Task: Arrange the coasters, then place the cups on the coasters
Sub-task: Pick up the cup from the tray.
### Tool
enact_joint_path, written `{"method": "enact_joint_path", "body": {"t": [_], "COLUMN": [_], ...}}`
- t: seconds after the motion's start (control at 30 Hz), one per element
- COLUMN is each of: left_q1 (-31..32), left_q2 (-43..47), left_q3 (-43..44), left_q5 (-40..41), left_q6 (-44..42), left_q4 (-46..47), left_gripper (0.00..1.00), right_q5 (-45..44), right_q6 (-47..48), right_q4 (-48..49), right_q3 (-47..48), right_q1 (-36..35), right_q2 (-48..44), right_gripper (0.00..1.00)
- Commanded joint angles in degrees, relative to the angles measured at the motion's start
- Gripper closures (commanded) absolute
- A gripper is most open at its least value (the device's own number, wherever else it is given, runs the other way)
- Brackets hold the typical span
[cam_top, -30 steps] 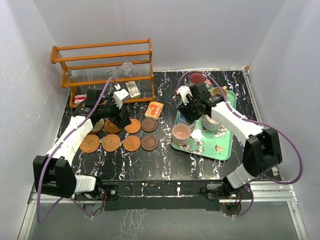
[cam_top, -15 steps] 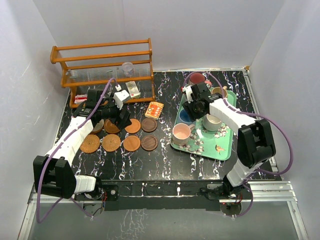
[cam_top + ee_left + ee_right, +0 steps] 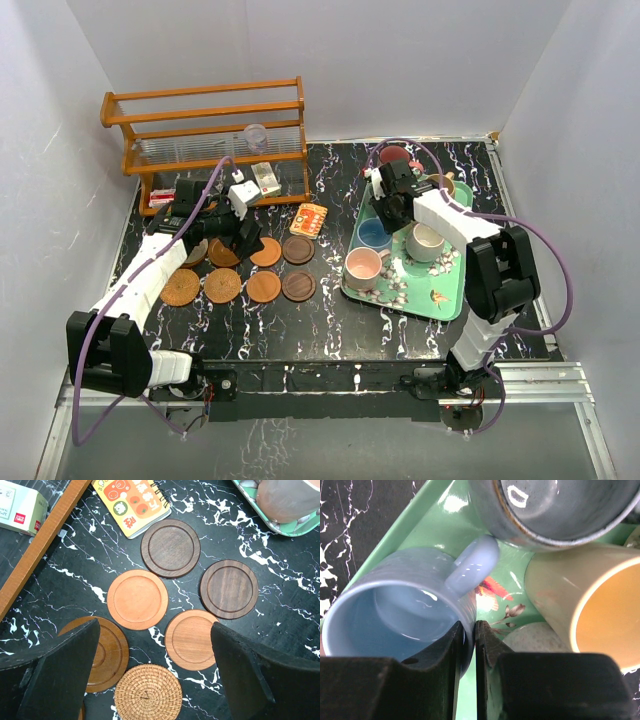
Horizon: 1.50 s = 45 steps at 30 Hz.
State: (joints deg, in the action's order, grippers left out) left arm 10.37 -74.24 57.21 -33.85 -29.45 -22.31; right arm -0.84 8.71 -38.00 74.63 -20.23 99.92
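From above, the coasters [image 3: 264, 287] lie in two rows left of centre on the black marbled table [image 3: 330, 320], with the left gripper [image 3: 243, 238] over them. On the right, a green tray [image 3: 445, 300] carries mugs, among them a pink mug [image 3: 363, 265] and the blue mug [image 3: 374, 234], where the right gripper [image 3: 385, 208] reaches down.

The left wrist view shows the left gripper [image 3: 155, 630] spread wide and holding nothing above six coasters [image 3: 137, 599]. A spiral notebook [image 3: 132, 502] bears red characters, and a white box [image 3: 20, 510] has a red label. Neither can be read.

In the right wrist view, the right gripper [image 3: 470, 627] is nearly pressed together, pinching the empty blue mug [image 3: 395, 615] by its wall beside the handle. Next to it in the tray [image 3: 430, 530] stand an empty grey mug [image 3: 555, 510] and a yellow-lined mug [image 3: 600, 605].
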Motion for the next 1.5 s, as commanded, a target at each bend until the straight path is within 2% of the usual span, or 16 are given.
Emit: {"method": "enact_joint_path", "body": {"t": [0.0,0.2,0.67,1.03,1.27,1.47], "left_q1": [0.52,0.74,0.91,1.0,1.04,0.99], "left_q2": [2.36,2.07,-0.01,-0.65,-1.07,-1.72], "left_q3": [-0.15,0.22,3.43,5.72,8.49,12.78], "left_q5": [-1.05,-0.87,-6.1,-9.99,-15.97,-20.08], "left_q6": [-1.16,-1.87,-6.59,-7.66,-8.83,-14.14], "left_q4": [0.07,-0.31,-3.67,-3.01,-5.18,-9.69], "left_gripper": [0.08,0.08,0.07,0.08,0.08,0.1], "right_q5": [2.44,1.73,4.82,7.92,16.99,27.53], "right_q6": [0.42,2.23,11.43,15.25,19.2,26.15], "right_q4": [0.91,-0.24,-2.65,-5.8,-9.79,-14.14], "right_q3": [4.46,6.07,11.88,18.27,25.11,30.19], "right_q1": [-0.32,-0.29,-0.33,0.01,0.15,-0.11], "right_q2": [1.47,1.9,0.19,-2.59,-4.32,-5.03], "right_gripper": [0.9,1.0,1.0,1.0,1.0,1.0]}}
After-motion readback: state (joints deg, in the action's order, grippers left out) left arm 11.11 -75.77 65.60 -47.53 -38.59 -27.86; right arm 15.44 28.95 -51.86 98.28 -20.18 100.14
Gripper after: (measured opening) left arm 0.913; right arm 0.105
